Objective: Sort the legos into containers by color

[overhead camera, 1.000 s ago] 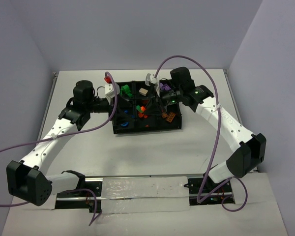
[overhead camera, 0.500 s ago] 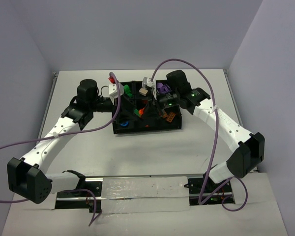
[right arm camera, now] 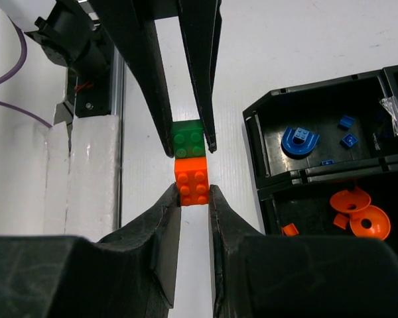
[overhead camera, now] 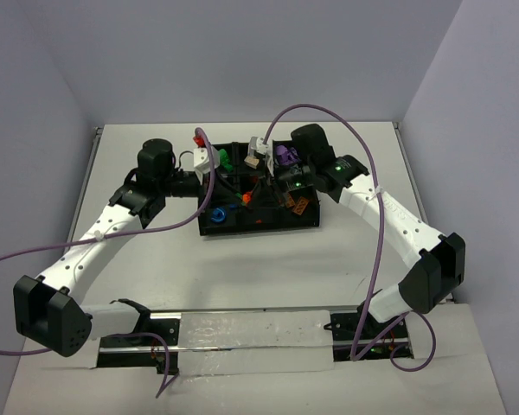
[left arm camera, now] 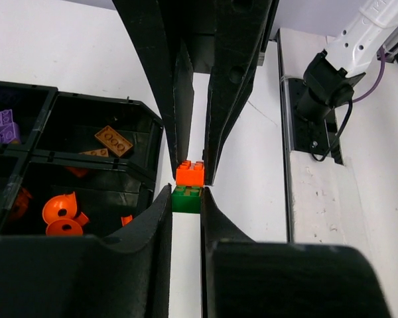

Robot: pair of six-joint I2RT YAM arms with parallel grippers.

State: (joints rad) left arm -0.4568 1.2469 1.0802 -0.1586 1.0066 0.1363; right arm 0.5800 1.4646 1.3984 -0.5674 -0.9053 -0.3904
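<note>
left jaws are clamped on the green brick [left arm camera: 186,199] and right jaws on the orange brick [right arm camera: 192,181] stuck to it, the pair held in the air right by the black tray [left arm camera: 148,173], so this looks like the pull-apart step. next i'd guess a straight tug apart, then orange drops in the compartment with the orange pieces [left arm camera: 60,213] and green in its own. it's open there with the tray walls well below, roomiest way out is over the bare white surface [overhead camera: 268,259].

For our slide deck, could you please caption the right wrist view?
Right gripper clamps the orange brick while the left gripper pinches the green brick abutting it, beside the black tray.
</note>
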